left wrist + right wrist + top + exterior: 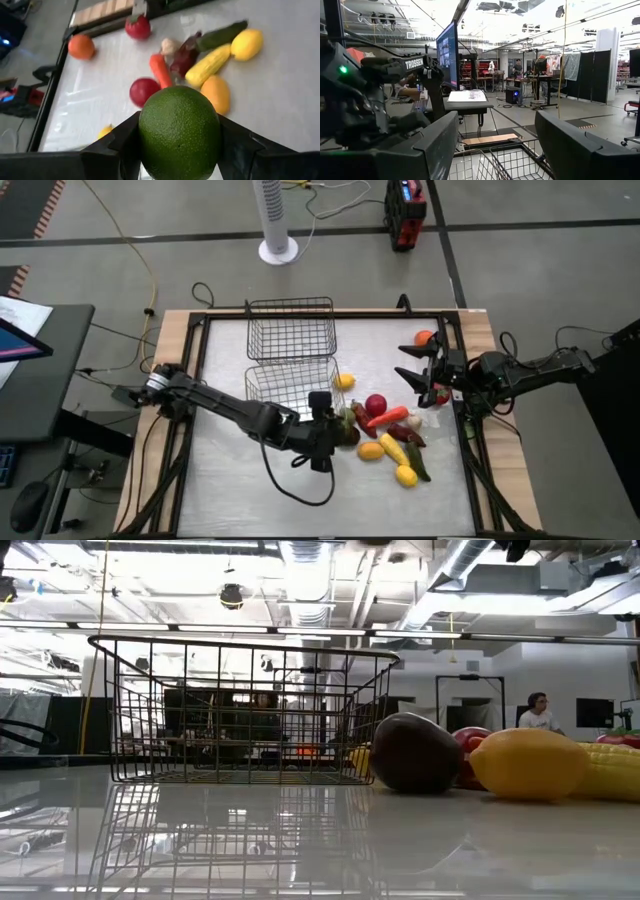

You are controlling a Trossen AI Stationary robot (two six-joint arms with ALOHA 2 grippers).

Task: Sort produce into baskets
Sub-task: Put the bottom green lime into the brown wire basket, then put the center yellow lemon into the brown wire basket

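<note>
At mid-counter, just in front of the nearer of two wire baskets, the left gripper grips a round green fruit, dark and pebbly-skinned, squeezed between its two fingers. From table height another fruit appears dark and sits low at the counter, beside the nearer basket's corner. Just past the gripper, to its right, the loose produce lies heaped: a red apple, a carrot, a yellow corn cob, an orange-yellow fruit, a lemon, a dark chili and a long green vegetable. One small yellow fruit rests against the nearer basket's right side. The second basket stands directly behind the first, toward the counter's far edge. On the counter's right side the right gripper hangs with its jaws spread wide and nothing between them, near an orange at the far right rim and well apart from the left gripper's fruit. Beyond the counter a person sits in the background.
</note>
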